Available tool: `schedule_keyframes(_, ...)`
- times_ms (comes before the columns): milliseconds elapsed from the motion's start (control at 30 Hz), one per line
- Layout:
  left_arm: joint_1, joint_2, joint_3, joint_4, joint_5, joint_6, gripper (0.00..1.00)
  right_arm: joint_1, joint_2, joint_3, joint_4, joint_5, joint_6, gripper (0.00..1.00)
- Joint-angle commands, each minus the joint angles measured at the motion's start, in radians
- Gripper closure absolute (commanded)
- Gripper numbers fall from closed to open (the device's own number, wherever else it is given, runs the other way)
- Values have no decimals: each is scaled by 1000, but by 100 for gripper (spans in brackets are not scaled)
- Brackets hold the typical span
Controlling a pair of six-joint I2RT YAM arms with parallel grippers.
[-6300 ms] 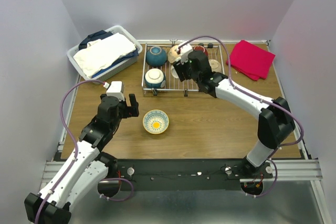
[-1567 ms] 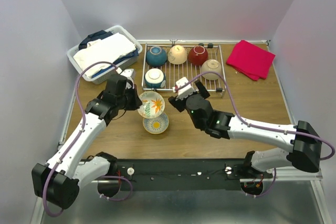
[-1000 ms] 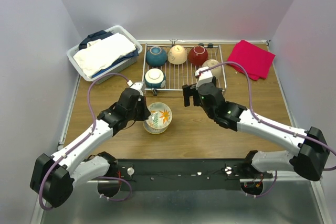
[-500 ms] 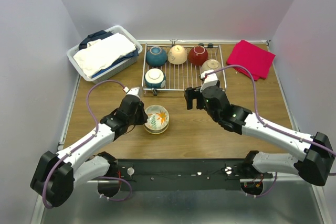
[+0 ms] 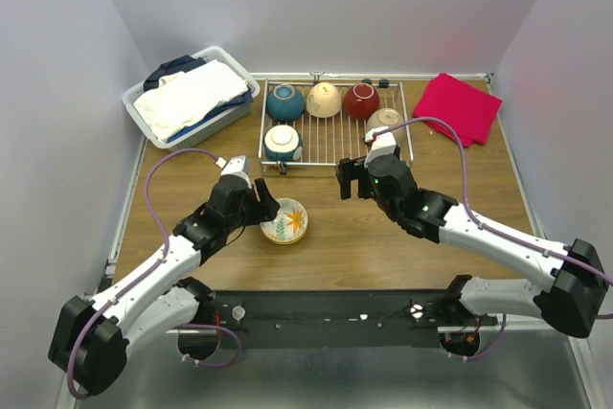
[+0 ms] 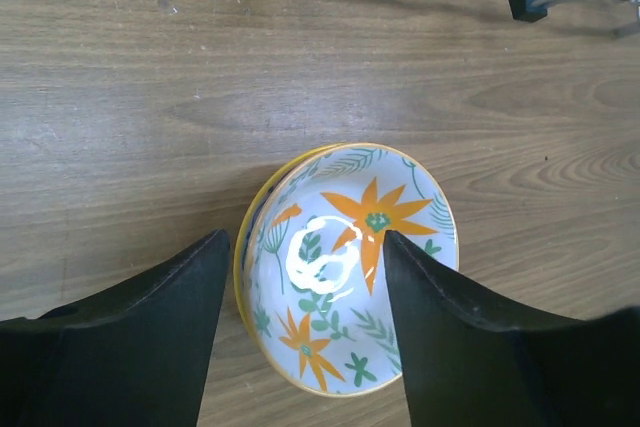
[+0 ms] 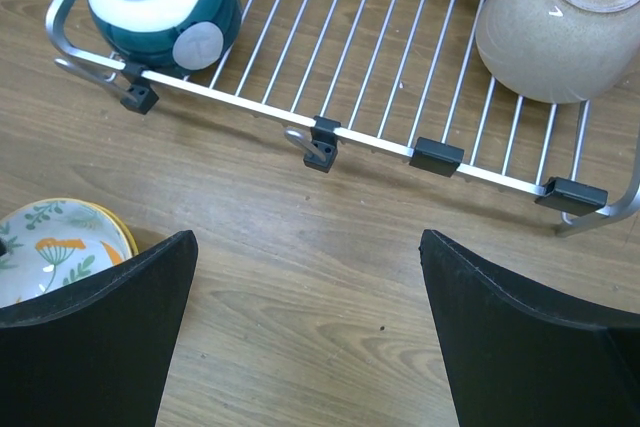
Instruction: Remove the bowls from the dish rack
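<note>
Five bowls (image 5: 284, 102) on the dish rack (image 5: 335, 141), two stacked outside

we see a white laundry basket (image 5: 220, 122) of white and navy cloth (image 5: 192, 95) at the table's (image 5: 335, 237) far left, a red cloth (image 5: 458, 107) far right.

We log a brown wood-grain surface (image 5: 383, 241). Directly on it:
- wire dish rack (image 5: 330, 146), far middle
- white basket (image 5: 130, 102), far left
- red cloth (image 5: 460, 107), far right
- yellow-rimmed bowl (image 6: 240, 252) just in front of the rack, with a floral bowl (image 5: 285, 221) nested inside
</note>
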Motion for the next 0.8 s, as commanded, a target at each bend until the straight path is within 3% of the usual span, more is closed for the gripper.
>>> schedule_keyframes(0, -2, -65, 15, -39, -60, -2, 23, -35, 43, 79, -49, -34, 19, 0)
schedule_keyframes(267, -2, -165, 65, -131, -124, 75, 5, -144, 161, 207, -155, -55, -27, 0)
schedule_keyframes(400, -2, -243, 110, -174, -172, 160, 1, -212, 238, 292, -212, -57, -76, 0)
schedule_keyframes(600, -2, -343, 121, -188, -224, 331, 1, -267, 382, 421, -206, 44, -279, 0)
schedule_keyframes(767, 0, -395, 81, -137, -247, 424, 1, -281, 491, 480, -105, 115, -583, 0)
